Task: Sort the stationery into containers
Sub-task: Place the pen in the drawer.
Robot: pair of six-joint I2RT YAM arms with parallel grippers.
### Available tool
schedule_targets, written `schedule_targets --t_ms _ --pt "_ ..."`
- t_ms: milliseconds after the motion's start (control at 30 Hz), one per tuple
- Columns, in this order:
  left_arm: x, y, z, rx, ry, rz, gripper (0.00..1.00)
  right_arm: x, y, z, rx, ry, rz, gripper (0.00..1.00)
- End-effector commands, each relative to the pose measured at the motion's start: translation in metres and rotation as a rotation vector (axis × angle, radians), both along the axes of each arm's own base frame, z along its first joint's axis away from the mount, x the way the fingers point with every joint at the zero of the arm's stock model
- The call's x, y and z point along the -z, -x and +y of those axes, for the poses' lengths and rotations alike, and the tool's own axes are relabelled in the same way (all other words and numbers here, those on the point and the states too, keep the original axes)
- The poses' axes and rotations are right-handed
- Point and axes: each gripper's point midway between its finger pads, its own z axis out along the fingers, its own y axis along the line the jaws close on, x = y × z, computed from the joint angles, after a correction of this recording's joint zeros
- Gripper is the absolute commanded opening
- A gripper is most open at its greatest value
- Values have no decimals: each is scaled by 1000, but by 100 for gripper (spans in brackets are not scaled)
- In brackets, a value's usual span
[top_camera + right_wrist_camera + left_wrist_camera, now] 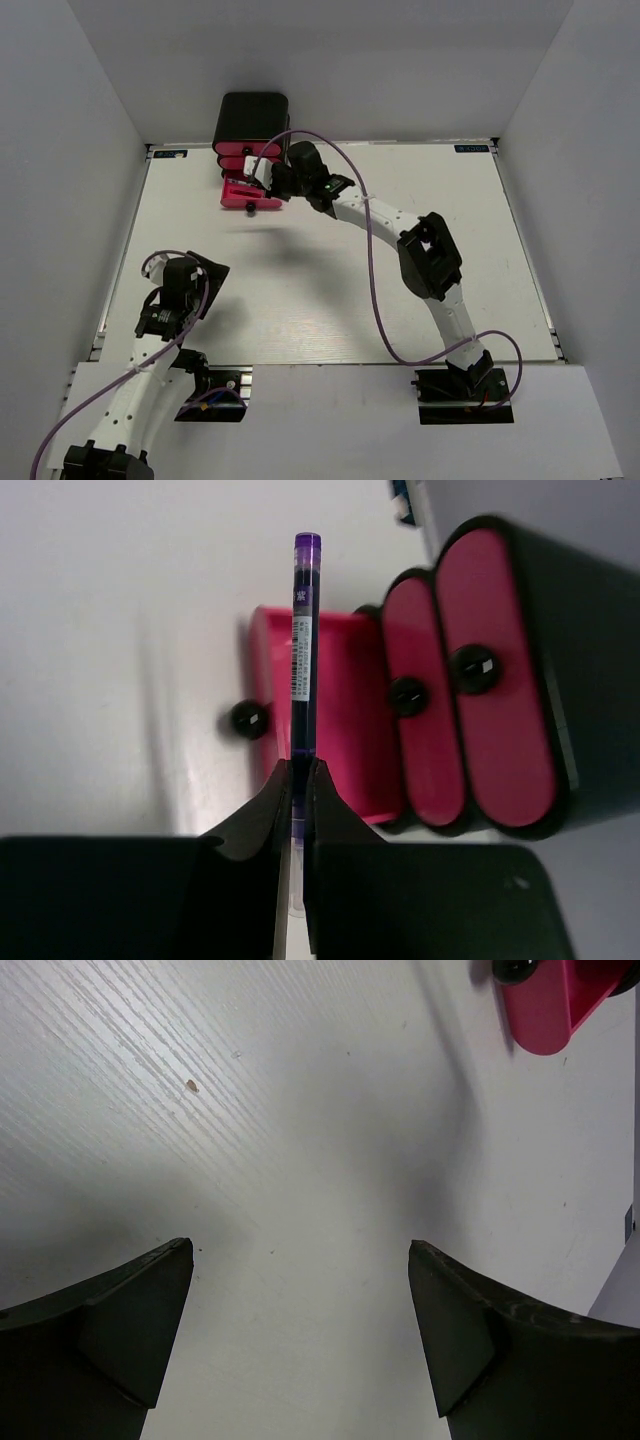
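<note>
One pen (305, 640). Three drawers (497, 740), three knobs (407, 696), one cabinet (254, 115). Two claws: left claw (300, 1290), right claw (300, 770). One worktop (300, 300).

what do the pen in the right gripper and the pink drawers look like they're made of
The pen looks like glossy, purple-tinted clear plastic; a printed label shows on its barrel. The drawers are probably moulded plastic: smooth pink-red fronts, rounded edges, soft sheen. Their knobs are black and shiny, likely plastic too.
</note>
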Motion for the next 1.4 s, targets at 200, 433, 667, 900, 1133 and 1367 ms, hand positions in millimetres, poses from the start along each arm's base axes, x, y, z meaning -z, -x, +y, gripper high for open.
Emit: schedule_targets --t_ms 200,433,667,900,1133,1367 --pt "2 -5 -9 40 25 -11 99 -19 -48 39 44 -205 -299 0" --pt "2 -8 -10 40 24 -2 99 -11 -65 48 42 -262 -340 0" --pt "3 -12 -12 53 22 9 99 17 -74 38 58 -231 -299 0" --pt "1 -16 -17 73 41 4 99 34 -77 31 59 -202 -256 20" --pt "-2 -18 -17 73 40 13 99 35 -80 32 62 -205 -255 37" --pt "-7 -36 -24 91 61 -36 99 12 -75 14 103 -255 -215 36"
